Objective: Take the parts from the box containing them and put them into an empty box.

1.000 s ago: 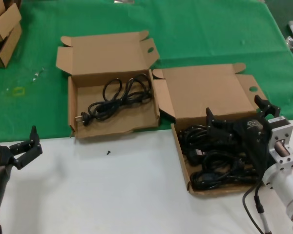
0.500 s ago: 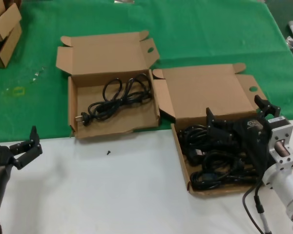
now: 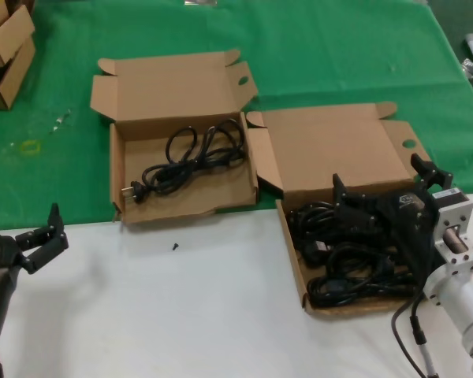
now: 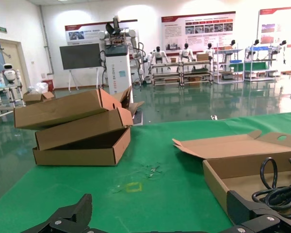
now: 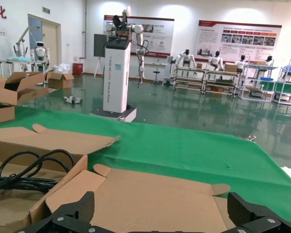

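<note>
In the head view the box containing the parts (image 3: 295,260) lies open at the right, packed with a tangle of black power cords (image 3: 343,264). My right gripper (image 3: 378,175) hovers over its far side, open, with nothing between the fingers; in its wrist view the right gripper (image 5: 160,213) faces the raised lid (image 5: 150,199). The other flat box (image 3: 181,201) lies open to the left and holds one looped cord (image 3: 193,153). My left gripper (image 3: 38,232) rests open at the near left over the white table, away from both boxes; the left gripper (image 4: 160,213) sees that box (image 4: 218,177) ahead.
Smaller brown cartons (image 3: 4,47) are stacked at the far left on the green cloth (image 3: 339,55). A small dark screw (image 3: 174,246) lies on the white table (image 3: 181,315) in front of the left box. A yellow square mark (image 3: 27,146) shows on the cloth.
</note>
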You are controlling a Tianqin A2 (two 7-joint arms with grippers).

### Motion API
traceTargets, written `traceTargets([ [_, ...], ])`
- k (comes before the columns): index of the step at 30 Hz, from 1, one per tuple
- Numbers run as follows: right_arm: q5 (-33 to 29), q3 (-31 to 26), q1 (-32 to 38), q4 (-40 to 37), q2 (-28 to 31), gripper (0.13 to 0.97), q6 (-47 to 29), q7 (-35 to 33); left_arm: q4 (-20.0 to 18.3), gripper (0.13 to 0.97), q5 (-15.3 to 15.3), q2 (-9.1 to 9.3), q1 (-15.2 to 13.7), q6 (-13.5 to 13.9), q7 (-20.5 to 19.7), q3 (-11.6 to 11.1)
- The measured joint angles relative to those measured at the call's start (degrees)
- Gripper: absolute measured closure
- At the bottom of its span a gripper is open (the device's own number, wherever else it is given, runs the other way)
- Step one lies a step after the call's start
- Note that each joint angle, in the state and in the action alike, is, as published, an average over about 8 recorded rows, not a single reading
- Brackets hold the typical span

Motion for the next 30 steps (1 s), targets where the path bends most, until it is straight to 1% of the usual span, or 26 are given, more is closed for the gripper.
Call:
traceTargets([
  [30, 0.00, 0.00, 0.00, 0.00, 0.00, 0.129, 0.00, 0.00, 0.00, 0.132, 0.00, 0.00, 0.00, 0.00, 0.00, 0.00],
])
